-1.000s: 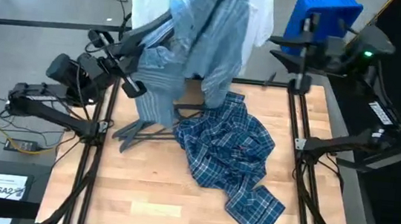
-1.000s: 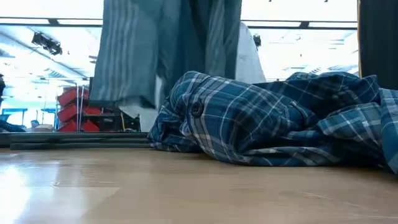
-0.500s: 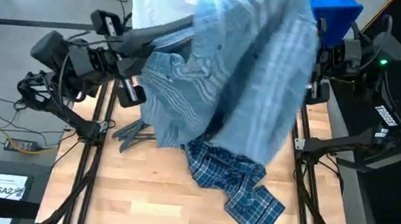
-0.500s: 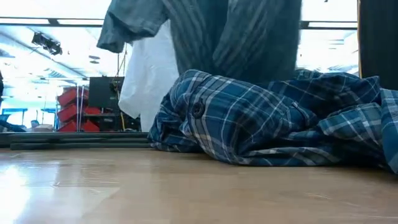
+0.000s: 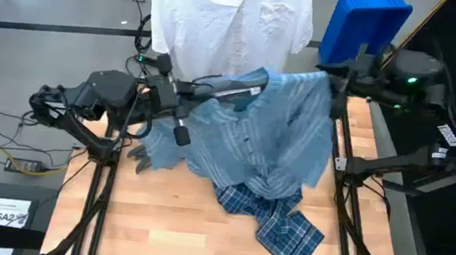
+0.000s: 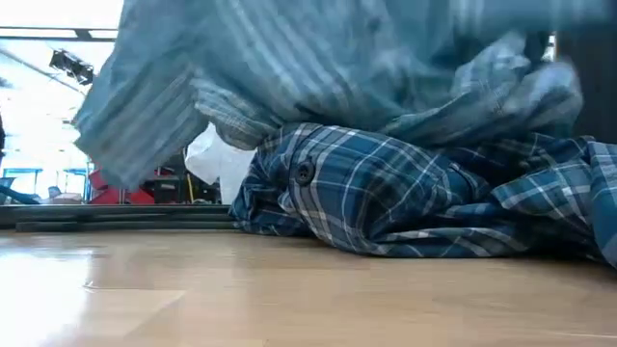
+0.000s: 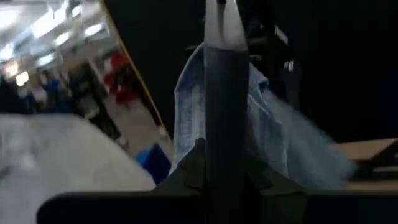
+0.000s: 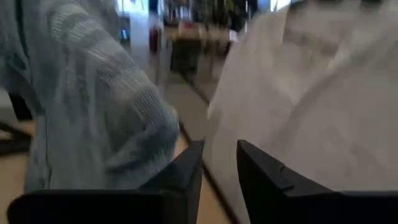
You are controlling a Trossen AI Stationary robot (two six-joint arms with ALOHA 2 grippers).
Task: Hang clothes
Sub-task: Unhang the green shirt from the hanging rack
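Left tool (image 5: 253,86) is reaching from the bench's left edge toward the back centre, fingers closed on the grey hanger in the striped shirt (image 5: 273,141). Half a second ago this shirt was billowing high and wide over the middle; it is now sagging lower, draping from the left tool down across the plaid shirt (image 5: 282,222) and covering most of it. In the low view the striped cloth is now filling the upper part and touching the plaid heap (image 6: 424,198).

White shirt (image 5: 231,22) is hanging just behind the left tool, unchanged.

Right tool (image 5: 335,78) is sitting at the striped shirt's right shoulder by the bench's back right corner, closer in than before; its fingers (image 8: 186,177) are standing narrowly apart, with nothing visible between them.
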